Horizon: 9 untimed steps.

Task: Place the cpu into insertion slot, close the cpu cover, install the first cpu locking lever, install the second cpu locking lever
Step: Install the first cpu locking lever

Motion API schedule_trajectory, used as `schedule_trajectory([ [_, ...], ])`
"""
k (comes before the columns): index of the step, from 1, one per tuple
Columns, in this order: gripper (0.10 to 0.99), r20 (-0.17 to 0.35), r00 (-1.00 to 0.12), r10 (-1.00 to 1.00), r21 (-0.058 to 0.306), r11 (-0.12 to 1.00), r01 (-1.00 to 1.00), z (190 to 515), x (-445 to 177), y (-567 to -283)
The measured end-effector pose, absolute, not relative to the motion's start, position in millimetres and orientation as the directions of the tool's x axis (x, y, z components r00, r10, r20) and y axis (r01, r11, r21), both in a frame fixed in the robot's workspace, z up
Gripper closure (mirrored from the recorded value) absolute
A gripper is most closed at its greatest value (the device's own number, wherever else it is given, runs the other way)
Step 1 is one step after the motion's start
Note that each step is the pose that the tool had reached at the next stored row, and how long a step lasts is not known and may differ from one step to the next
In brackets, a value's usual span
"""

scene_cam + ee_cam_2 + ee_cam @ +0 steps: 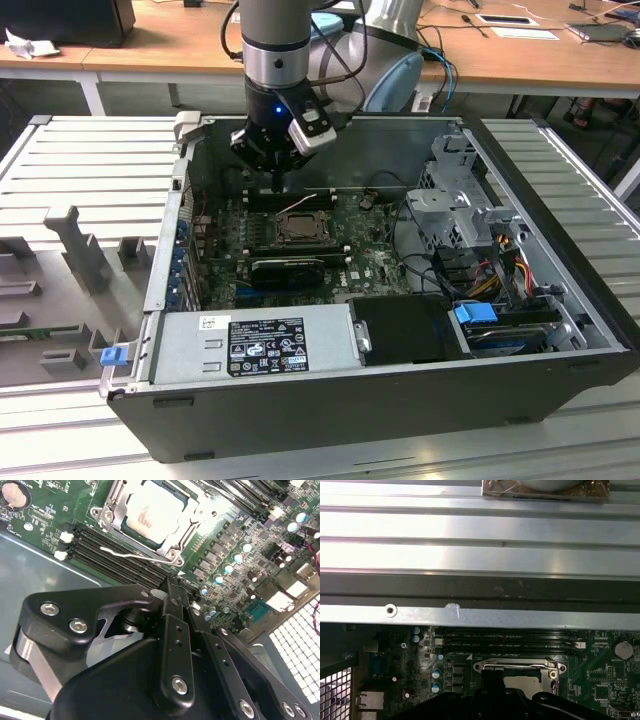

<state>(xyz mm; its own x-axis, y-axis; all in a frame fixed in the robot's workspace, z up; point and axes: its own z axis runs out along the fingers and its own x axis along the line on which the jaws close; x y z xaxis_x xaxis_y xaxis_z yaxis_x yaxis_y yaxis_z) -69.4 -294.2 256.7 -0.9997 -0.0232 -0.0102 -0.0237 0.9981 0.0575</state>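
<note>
Overhead, arm vertical, fingers [172,587] closed (empty), beside cpu cover [150,520], cpu [152,516] seated.

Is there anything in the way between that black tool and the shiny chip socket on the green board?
Yes, the metal locking lever. In the second wrist view the tool hangs over the memory slots beside the cpu cover, with the lever between them.
</note>
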Motion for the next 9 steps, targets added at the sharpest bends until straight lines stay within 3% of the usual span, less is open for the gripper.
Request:
schedule_trajectory([
  [9,0.98,-0.01,-1.0,-0.023,0.058,0.998,-0.024,256.0,-67.3,-294.1],
])
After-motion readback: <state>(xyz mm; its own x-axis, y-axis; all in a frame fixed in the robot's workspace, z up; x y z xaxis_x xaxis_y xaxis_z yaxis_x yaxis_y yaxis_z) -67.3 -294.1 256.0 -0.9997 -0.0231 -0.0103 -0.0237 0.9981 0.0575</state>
